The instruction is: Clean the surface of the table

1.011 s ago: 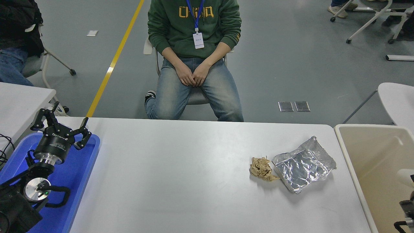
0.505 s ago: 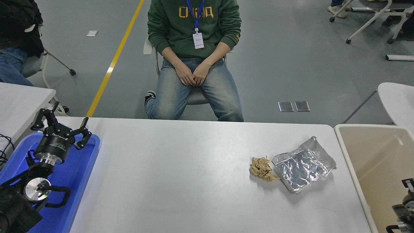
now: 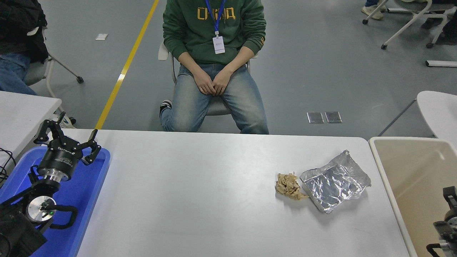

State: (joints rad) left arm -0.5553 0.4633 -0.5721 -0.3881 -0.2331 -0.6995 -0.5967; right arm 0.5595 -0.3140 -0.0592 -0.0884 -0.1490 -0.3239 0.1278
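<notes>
The white table surface [image 3: 200,200] fills the lower middle of the head view. A crumpled brown paper ball [image 3: 288,186] lies on it at the right, touching a crumpled silver foil tray [image 3: 335,182] just to its right. My left gripper [image 3: 70,130] is open and empty, parked at the lower left above the blue tray. Only a small black part of my right arm [image 3: 447,221] shows at the lower right edge, over the beige bin and well clear of the foil tray.
A blue plastic tray [image 3: 93,185] sits at the table's left end. A beige bin [image 3: 407,167] stands against the table's right end. A person in a green hoodie [image 3: 214,28] sits at the far side, hands clasped. Smaller white tables show at both picture edges.
The part of my right arm at the lower right edge has shifted slightly upward over the bin. The left arm, paper ball and foil tray have not moved.
</notes>
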